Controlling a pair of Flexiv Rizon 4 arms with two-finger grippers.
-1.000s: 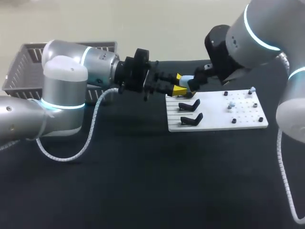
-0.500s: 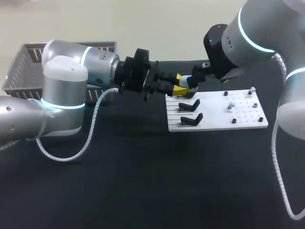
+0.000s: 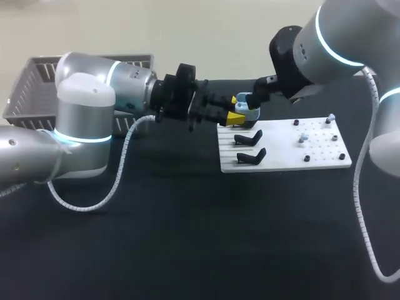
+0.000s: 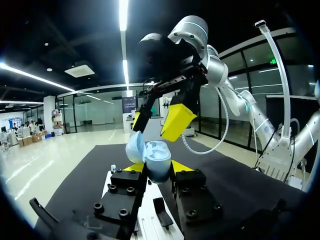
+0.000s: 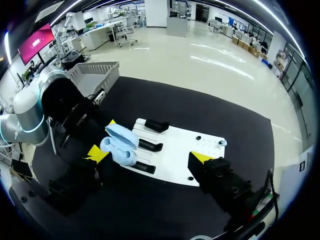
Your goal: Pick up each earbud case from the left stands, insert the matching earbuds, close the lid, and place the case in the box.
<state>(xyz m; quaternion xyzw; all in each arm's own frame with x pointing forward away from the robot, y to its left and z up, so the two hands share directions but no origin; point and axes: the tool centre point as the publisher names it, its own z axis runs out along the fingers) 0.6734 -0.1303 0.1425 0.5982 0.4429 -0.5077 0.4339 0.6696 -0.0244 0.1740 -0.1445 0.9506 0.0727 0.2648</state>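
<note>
Because the earbuds had to go in through its open lid, the left pincer (image 4: pixel 157 167) gripped the pale blue case (image 4: pixel 152 157) from both sides, upright over the white board's (image 3: pixel 284 150) far-left corner, while the right pincer (image 4: pixel 156 121) hung above the case, spread wide and empty.

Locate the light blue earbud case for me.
Head view, centre: the earbud case is lid-open, clamped in the left pincer over the white board's far-left end, with the open right pincer just above it.
</note>
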